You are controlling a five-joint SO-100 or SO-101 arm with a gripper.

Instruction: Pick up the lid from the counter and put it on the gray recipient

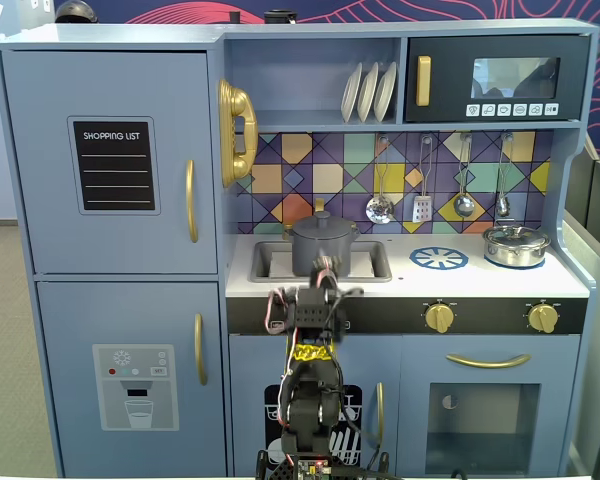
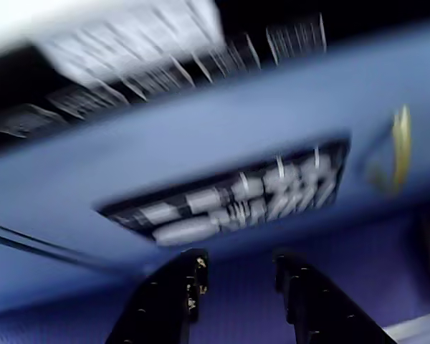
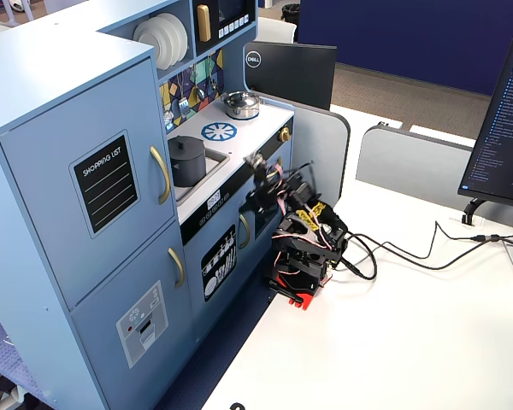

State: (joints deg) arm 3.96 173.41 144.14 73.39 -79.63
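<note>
Nearest my wrist camera, the end effector (image 2: pixel 236 287) has its two dark fingers apart with nothing between them, pointed at the blurred blue front of the toy kitchen (image 1: pixel 110 330). The gray recipient (image 1: pixel 323 243) sits in the sink (image 1: pixel 265 262), above and beyond the end effector. The lid (image 1: pixel 323 221) already seems seated on it, though I can't be certain.
</note>
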